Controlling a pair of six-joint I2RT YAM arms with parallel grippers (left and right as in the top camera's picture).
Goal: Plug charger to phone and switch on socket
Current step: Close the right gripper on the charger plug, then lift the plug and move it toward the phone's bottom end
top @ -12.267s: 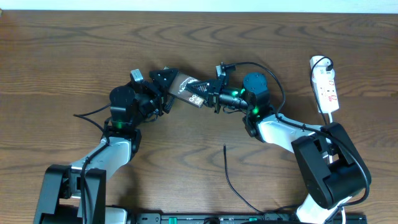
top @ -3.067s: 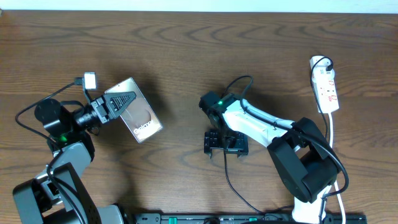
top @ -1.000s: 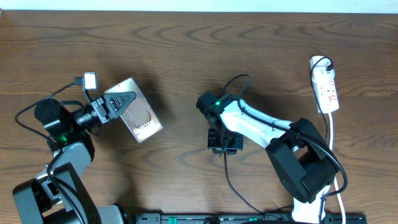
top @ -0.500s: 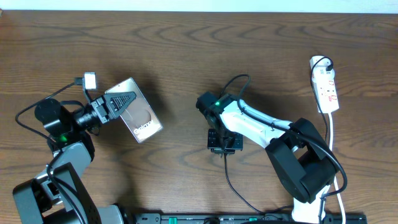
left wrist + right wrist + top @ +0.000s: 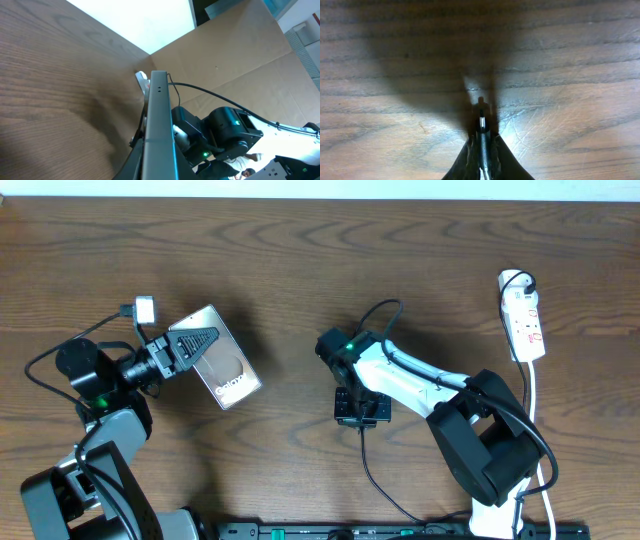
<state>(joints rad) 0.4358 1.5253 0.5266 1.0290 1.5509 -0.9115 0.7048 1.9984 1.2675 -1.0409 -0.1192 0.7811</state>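
Note:
The phone (image 5: 232, 370), a glossy slab with white lettering, is held tilted above the table at the left by my left gripper (image 5: 203, 344), which is shut on one end of it. In the left wrist view the phone (image 5: 159, 115) shows edge-on between the fingers of that gripper (image 5: 157, 167). My right gripper (image 5: 362, 414) points down at the table in the middle, shut on the charger's plug tip (image 5: 481, 114); its fingers (image 5: 495, 150) pinch the plug from both sides. The thin black charger cable (image 5: 372, 475) trails toward the front edge. The socket (image 5: 524, 320) lies at the far right.
The socket's white cord (image 5: 535, 395) runs down the right side past the right arm's base (image 5: 495, 465). The left arm's base (image 5: 85, 490) sits at the front left. A black rail (image 5: 350, 530) lines the front edge.
The right gripper's fingers have closed in on the charger's plug tip. The left gripper and the phone have moved over to the left and a little up.

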